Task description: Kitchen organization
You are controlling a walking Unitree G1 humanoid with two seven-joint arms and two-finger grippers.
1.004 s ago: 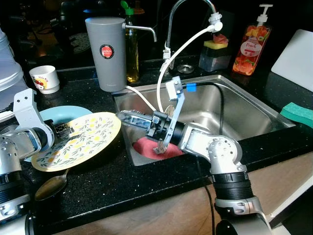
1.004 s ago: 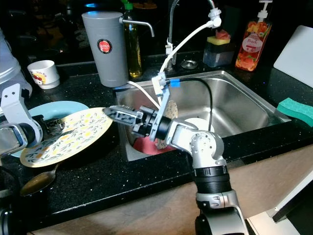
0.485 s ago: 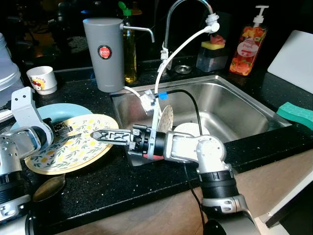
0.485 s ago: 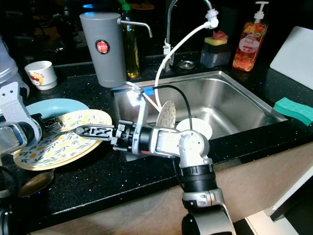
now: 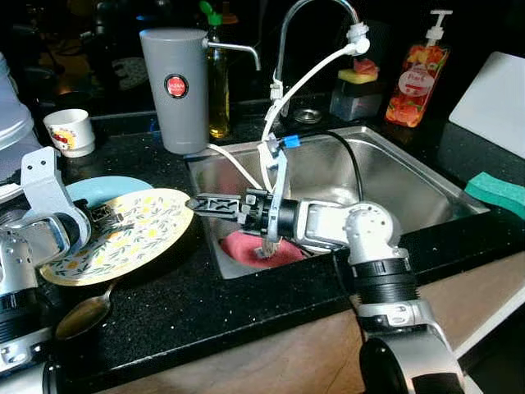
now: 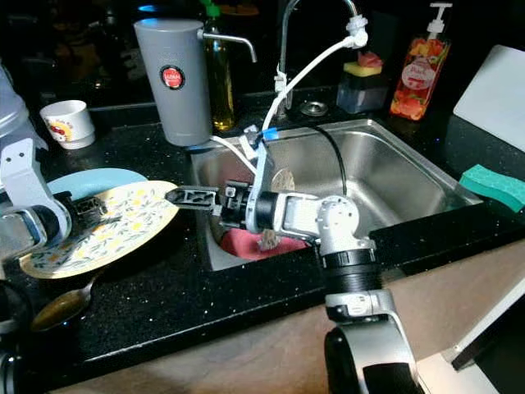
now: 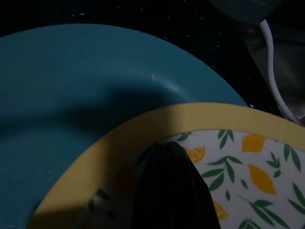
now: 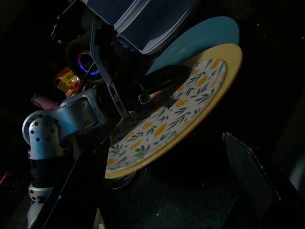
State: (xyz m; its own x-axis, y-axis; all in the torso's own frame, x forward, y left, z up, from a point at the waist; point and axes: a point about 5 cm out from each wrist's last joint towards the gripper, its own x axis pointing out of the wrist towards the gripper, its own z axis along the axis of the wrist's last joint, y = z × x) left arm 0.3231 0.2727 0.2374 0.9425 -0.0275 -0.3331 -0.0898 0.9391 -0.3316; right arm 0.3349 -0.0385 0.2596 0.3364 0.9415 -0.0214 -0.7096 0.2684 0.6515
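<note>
Blue plate (image 5: 107,187) half-hidden beneath lemon plate (image 5: 123,234)

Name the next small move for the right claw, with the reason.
Probably ease the right claw, open, forward onto the near rim of the lemon plate. The left claw already rests closed on its face, with the plate tilted above the blue plate, and the right fingers stop just short.
</note>
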